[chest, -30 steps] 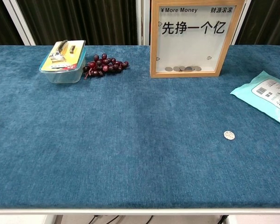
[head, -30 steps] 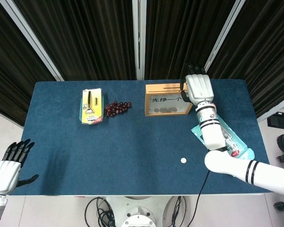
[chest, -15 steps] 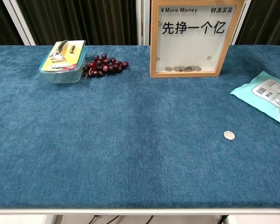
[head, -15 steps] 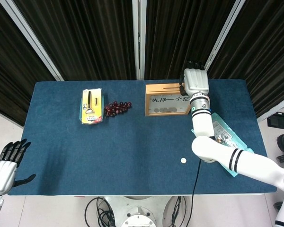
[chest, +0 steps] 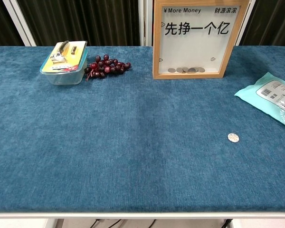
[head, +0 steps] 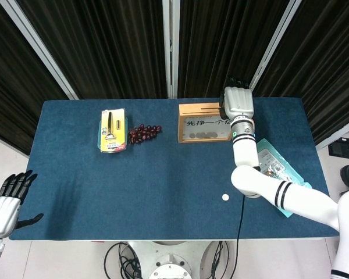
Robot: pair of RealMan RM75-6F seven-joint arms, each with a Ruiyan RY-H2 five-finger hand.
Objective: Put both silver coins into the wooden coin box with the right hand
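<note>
The right hand [head: 238,103] hangs over the top right corner of the wooden coin box [head: 205,123], back of the hand toward the head camera; its fingers [head: 235,82] point to 12 o'clock and lie side by side, but whether they pinch a coin cannot be told from here. The box stands upright at the far edge of the blue desk [chest: 133,142], with several coins resting on its floor behind the clear front. One silver coin [chest: 233,137] lies flat on the cloth at about 5 o'clock from the box, well apart from it. A light blue packet [chest: 273,97] lies at 3 o'clock from that coin, near the desk's right edge. A clear container [chest: 64,62] with a carded tool on top sits at 9 o'clock from the box, a bunch of dark red grapes [chest: 106,66] just beside it. The left hand [head: 9,200] hovers off the desk's near left corner, fingers spread and empty.
</note>
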